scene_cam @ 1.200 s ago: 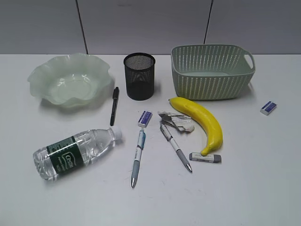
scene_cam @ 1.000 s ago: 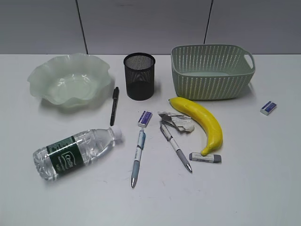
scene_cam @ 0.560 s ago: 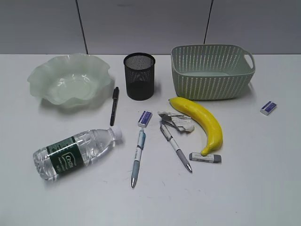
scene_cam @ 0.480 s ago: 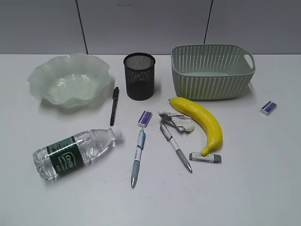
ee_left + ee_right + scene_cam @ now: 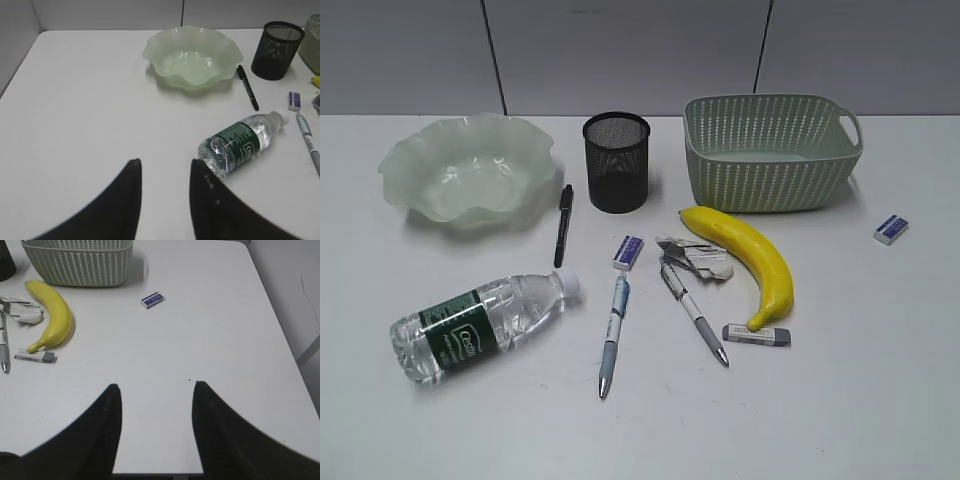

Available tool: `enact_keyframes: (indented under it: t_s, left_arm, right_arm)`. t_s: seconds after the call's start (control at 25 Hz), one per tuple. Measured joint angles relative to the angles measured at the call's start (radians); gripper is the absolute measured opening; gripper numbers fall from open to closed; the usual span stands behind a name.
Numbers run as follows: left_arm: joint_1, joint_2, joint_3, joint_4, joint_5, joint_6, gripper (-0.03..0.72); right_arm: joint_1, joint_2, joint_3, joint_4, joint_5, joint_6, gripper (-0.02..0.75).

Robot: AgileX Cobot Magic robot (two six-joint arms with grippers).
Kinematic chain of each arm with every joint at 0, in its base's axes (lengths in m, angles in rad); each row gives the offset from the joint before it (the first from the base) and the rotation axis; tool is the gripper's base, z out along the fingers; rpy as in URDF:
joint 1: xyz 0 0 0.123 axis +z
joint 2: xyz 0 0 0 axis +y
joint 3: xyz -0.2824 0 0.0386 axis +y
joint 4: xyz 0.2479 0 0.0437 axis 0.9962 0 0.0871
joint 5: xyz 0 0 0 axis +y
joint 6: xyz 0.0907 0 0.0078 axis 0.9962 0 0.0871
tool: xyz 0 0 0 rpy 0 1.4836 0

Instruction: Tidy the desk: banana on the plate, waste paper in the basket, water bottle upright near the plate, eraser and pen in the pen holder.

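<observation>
While both arms hang back at the near edge, a white counter holds a scatter of desk things. At the far left sits a pale green glass plate with a wavy rim, holding nothing. Just right of it stands a black mesh pen holder, and further right a sage-green perforated basket. A black marker lies between plate and pen holder. Nearer the front left, a water bottle with a dark green label lies on its side, cap pointing toward the middle. Two pens lie mid-counter, one with a small blue-and-white eraser at its far end. A crumpled scrap of waste paper lies touching a yellow banana, whose near tip rests beside a grey eraser. Another blue-and-white eraser lies alone at the far right. The left claw hovers above bare counter near the bottle's base, fingers apart and holding nothing. The right claw hovers above bare counter, fingers apart and likewise holding nothing.
</observation>
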Motion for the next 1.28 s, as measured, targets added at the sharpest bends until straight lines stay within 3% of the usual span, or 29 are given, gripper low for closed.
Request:
enact_keyframes:
  t_s: [0.16, 0.44, 0.64, 0.84, 0.96, 1.28]
  left_arm:
    - [-0.005, 0.01, -0.007, -0.075, -0.036, 0.0, 0.248]
    - [-0.006, 0.253, -0.024, -0.325, -0.343, 0.006, 0.248]
    - [-0.006, 0.582, -0.125, -0.641, -0.44, 0.27, 0.247]
    - [-0.013, 0.966, -0.304, -0.876, -0.315, 0.465, 0.247]
    - [-0.084, 1.146, -0.396, -0.908, -0.283, 0.488, 0.247]
    - [-0.46, 1.604, -0.652, -0.855, -0.366, 0.494, 0.246]
  right_arm:
    - [0.0, 0.0, 0.0, 0.0, 0.0, 0.0, 0.376]
    - [0.0, 0.0, 0.0, 0.0, 0.0, 0.0, 0.376]
    - [0.0, 0.0, 0.0, 0.0, 0.0, 0.0, 0.376]
    - [0.0, 0.0, 0.0, 0.0, 0.0, 0.0, 0.376]
    - [0.0, 0.0, 0.0, 0.001, 0.0, 0.0, 0.376]
    - [0.0, 0.0, 0.0, 0.001, 0.0, 0.0, 0.376]
